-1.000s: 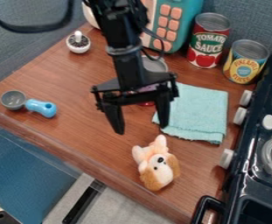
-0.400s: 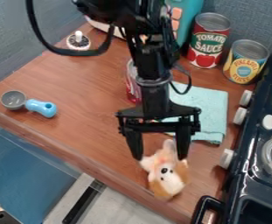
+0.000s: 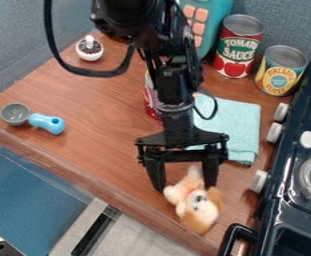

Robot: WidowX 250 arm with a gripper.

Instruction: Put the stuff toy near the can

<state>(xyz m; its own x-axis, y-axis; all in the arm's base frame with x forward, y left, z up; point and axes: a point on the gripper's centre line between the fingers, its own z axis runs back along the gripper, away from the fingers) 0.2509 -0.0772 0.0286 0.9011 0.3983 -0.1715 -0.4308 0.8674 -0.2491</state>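
"black gripper (image 3: 186, 187), at 5 o'clock: what is its state?"

"wide; the fingers stand apart, at either side of the upper part of the stuff toy (image 3: 199, 210)."

"and the toy's position?"

"on the table (image 3: 91, 105), at 5 o'clock, well apart from the red can (image 3: 238, 47) at 1 o'clock and the yellow can (image 3: 279, 72) at 2 o'clock."

"the folded cloth (image 3: 238, 125)?"

"at 3 o'clock."
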